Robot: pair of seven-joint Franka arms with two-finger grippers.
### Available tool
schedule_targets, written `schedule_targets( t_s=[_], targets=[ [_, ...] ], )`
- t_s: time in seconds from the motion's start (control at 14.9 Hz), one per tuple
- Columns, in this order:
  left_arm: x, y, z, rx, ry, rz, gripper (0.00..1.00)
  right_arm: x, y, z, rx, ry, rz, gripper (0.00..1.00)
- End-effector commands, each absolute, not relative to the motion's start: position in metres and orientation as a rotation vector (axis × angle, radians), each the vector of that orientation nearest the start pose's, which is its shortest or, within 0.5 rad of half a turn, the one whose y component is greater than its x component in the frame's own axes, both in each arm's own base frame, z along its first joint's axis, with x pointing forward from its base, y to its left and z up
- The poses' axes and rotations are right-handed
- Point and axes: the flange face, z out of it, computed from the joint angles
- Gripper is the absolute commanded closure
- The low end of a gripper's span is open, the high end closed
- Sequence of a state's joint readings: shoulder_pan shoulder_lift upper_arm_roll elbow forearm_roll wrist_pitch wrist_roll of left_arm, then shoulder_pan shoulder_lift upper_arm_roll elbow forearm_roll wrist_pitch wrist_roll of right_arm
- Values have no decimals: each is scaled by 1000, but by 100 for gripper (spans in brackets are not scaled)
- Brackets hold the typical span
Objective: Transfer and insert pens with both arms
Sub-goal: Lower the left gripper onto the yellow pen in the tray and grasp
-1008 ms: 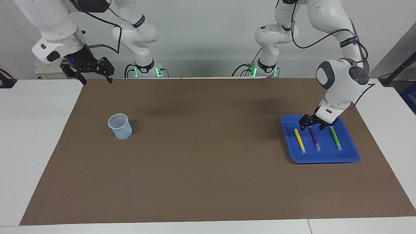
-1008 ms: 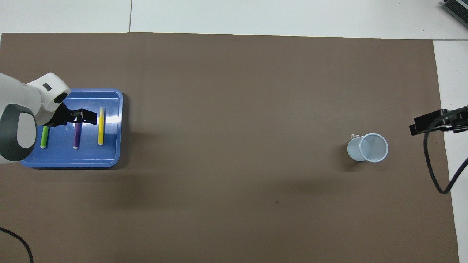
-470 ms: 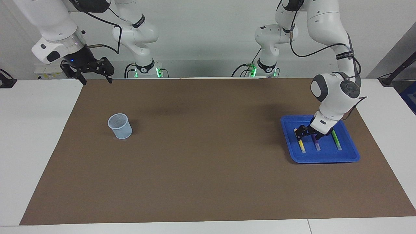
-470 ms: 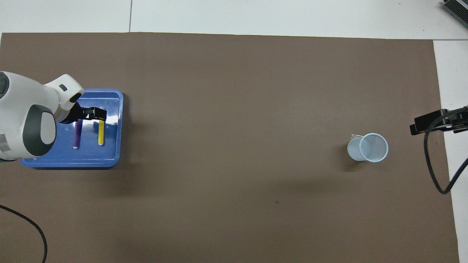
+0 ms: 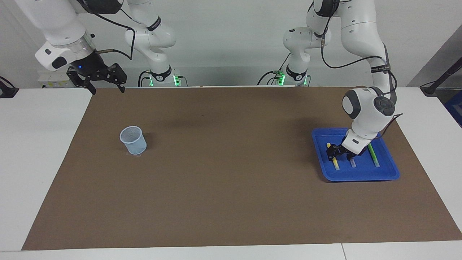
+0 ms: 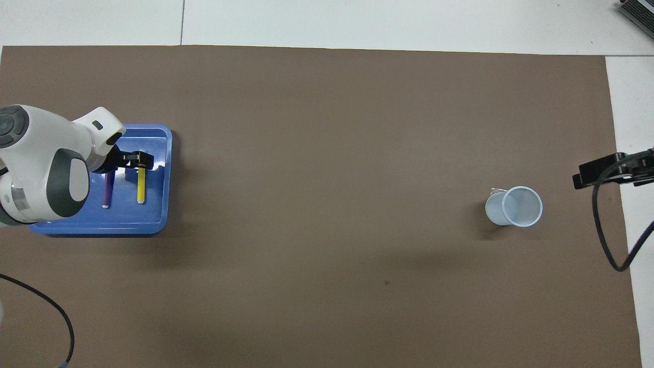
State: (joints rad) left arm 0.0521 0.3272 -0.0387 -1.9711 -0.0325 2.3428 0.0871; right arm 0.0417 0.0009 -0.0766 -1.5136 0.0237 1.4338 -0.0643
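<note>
Three pens lie side by side in a blue tray (image 5: 361, 177) at the left arm's end of the table. They are a yellow pen (image 5: 336, 165), a purple pen (image 5: 353, 163) and a green pen (image 5: 373, 156). My left gripper (image 5: 339, 155) is low in the tray with its fingers apart at the yellow pen; whether they touch it I cannot tell. From overhead, the left gripper (image 6: 136, 160) covers one end of the yellow pen (image 6: 141, 188), the purple pen (image 6: 107, 190) lies beside it, and the arm hides the green one. My right gripper (image 5: 107, 88) waits open, raised over the mat's edge.
A pale blue cup (image 5: 133, 140) stands upright on the brown mat (image 5: 231, 187) toward the right arm's end, also seen from overhead (image 6: 516, 206). Two small white arm bases with green lights stand at the robots' edge. A black cable (image 6: 605, 240) hangs by the right gripper.
My left gripper has come down into the tray and shifted from over the purple pen to the yellow pen. The right arm has not moved.
</note>
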Motion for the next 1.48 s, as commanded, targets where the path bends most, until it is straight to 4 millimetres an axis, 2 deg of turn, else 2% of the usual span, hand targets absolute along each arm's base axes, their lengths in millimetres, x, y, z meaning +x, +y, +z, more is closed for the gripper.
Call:
schedule_targets(
  t_s=[0.0, 0.13, 0.27, 0.4, 0.6, 0.67, 1.14, 1.21, 1.41],
  targets=[
    [611, 8, 301, -3181, 88, -112, 13, 537, -18, 642, -3105, -26, 102, 0],
    [607, 7, 294, -3179, 87, -121, 17, 537, -18, 641, -3105, -23, 103, 0],
    [605, 7, 292, -3180, 82, -116, 29, 537, -20, 642, -3105, -21, 102, 0],
    [605, 7, 291, -3182, 78, -109, 49, 536, -18, 641, -3104, -38, 112, 0],
    [604, 7, 292, -3181, 77, -99, 94, 536, -17, 640, -3102, -38, 116, 0],
    [604, 8, 292, -3181, 73, -97, 98, 536, -12, 640, -3100, -43, 117, 0],
    [604, 6, 295, -3186, 65, -58, 100, 531, -1, 648, -3069, -62, 91, 0],
    [604, 5, 298, -3187, 66, -33, 100, 532, 0, 647, -3066, -67, 90, 0],
    [616, 1, 325, -3194, -8, 23, 100, 532, 6, 646, -3007, -71, 90, 0]
  ],
)
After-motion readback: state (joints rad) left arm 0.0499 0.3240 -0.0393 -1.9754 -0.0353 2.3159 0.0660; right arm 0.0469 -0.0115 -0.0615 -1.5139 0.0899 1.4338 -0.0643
